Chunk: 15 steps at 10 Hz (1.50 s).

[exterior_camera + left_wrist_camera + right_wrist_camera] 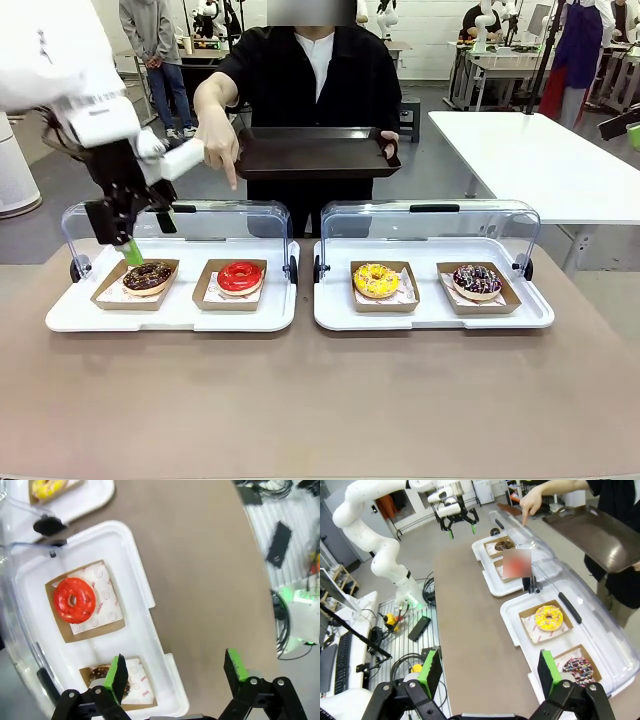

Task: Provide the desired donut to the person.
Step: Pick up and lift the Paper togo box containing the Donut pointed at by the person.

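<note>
Across the table, the person [310, 70] holds a dark serving tray [315, 152] in one hand. The other hand [218, 135] points a finger down at the left case, roughly above the red glazed donut [240, 277] [74, 600]. My left gripper [130, 240] [177, 672] hangs open just above the chocolate donut [148, 277] [102, 677], holding nothing. One of its fingers partly hides that donut in the left wrist view. A yellow donut [376, 280] [548, 617] and a dark sprinkled donut [477, 282] [577, 667] lie in the right case. My right gripper [487, 669] is open and empty, off the table's side.
Each donut rests in a brown paper tray. They lie in two white cases [170, 318] [430, 320] whose clear lids stand raised at the back. The brown table's near half is bare. Cables and floor gear [420, 625] lie beside the table. A white table [540, 160] stands at the back right.
</note>
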Each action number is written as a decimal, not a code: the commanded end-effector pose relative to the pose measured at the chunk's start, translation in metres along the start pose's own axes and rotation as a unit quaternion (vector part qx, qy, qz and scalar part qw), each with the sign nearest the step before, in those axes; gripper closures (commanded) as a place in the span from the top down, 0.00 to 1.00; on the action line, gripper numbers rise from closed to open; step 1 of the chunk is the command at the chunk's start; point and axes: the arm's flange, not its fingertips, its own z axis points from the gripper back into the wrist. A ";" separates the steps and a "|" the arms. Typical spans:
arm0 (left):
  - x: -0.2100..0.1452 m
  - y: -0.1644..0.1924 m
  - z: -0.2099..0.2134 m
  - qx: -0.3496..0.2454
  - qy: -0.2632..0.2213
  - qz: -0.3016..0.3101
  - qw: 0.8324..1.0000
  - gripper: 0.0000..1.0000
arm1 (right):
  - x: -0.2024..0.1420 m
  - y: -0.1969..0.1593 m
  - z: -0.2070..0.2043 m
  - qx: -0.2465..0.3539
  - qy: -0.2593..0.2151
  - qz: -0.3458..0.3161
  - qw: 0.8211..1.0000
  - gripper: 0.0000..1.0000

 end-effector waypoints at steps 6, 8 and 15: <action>0.001 0.035 -0.092 0.072 0.046 0.031 0.996 1.00 | 0.000 0.001 0.000 0.004 -0.005 0.004 1.000 1.00; -0.006 0.043 -0.094 0.056 0.034 0.052 0.996 1.00 | 0.000 0.001 0.000 0.004 -0.005 0.004 1.000 1.00; -0.005 0.036 -0.095 0.062 0.047 0.025 0.997 1.00 | 0.000 0.001 0.000 0.004 -0.005 0.004 1.000 1.00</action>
